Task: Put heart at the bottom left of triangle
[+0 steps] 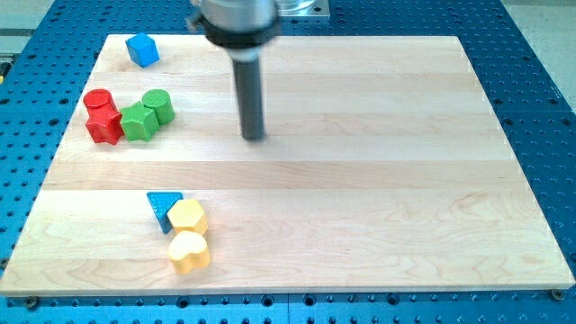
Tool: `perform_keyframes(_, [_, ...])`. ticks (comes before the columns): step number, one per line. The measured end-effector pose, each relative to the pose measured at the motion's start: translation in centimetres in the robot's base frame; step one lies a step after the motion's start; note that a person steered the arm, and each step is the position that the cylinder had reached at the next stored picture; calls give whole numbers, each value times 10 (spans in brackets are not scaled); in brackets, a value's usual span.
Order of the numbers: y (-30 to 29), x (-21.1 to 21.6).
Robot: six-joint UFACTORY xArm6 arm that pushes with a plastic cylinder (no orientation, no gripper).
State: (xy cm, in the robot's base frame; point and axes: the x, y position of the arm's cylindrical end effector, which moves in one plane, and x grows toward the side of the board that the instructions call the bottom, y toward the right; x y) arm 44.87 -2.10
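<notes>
My tip [255, 137] stands mid-worktop [378, 180] with open wood around and no jaws, while the pale yellow heart [189, 253] sits near the bottom edge, below the blue triangle [163, 208].

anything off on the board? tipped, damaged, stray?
Nothing stands out. All blocks sit flat on the board: red and green cluster at the view's left, blue triangle touching the yellow pair below it. My tip is clear of every block.

Pale matt wooden board [360, 180] on blue perforated metal table [531, 54].
</notes>
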Motion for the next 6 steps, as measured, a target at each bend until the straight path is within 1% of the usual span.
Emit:
perform_keyframes(1, [9,93])
perform_keyframes(2, [3,131])
perform_keyframes(3, [-35,151])
perform_keyframes(4, [-101,155])
perform_keyframes(5, [-131,153])
perform_keyframes(6, [-115,129])
